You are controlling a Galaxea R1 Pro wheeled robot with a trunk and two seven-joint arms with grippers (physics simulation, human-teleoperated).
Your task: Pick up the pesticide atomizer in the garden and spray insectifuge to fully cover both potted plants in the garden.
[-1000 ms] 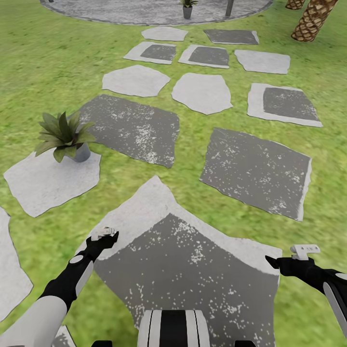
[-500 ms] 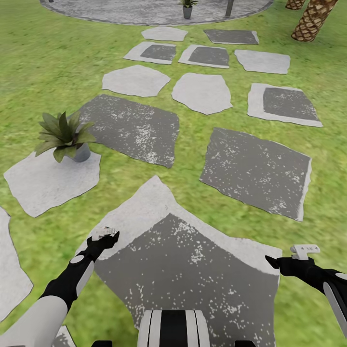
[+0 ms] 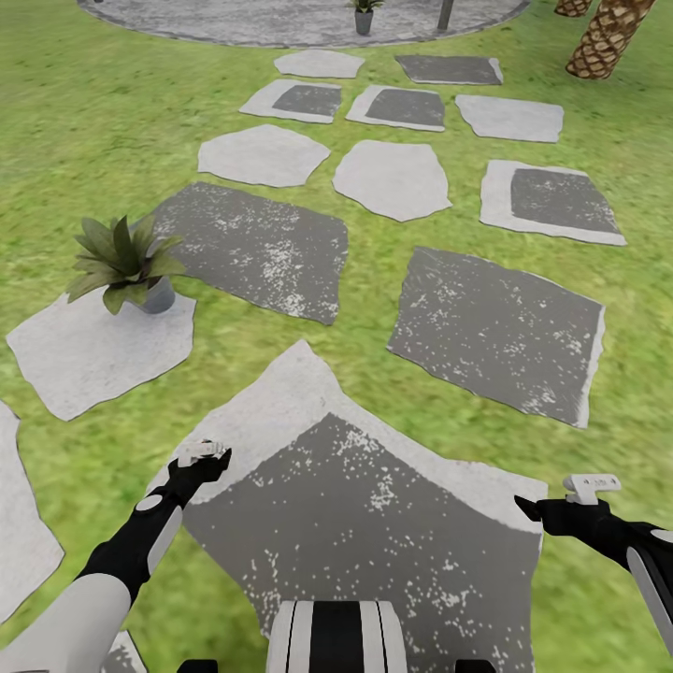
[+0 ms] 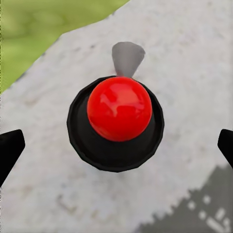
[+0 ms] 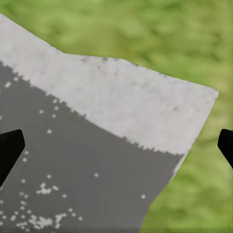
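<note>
Standing cropped at the patio edge, potted plant (image 3: 364,16).

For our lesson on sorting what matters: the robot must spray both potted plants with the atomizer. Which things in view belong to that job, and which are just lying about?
Belongs to the job: near potted plant; far potted plant on the patio; dark, red-topped object, likely the pesticide atomizer seen from above.

Just there: stepping stones; palm trunk; lawn.
</note>
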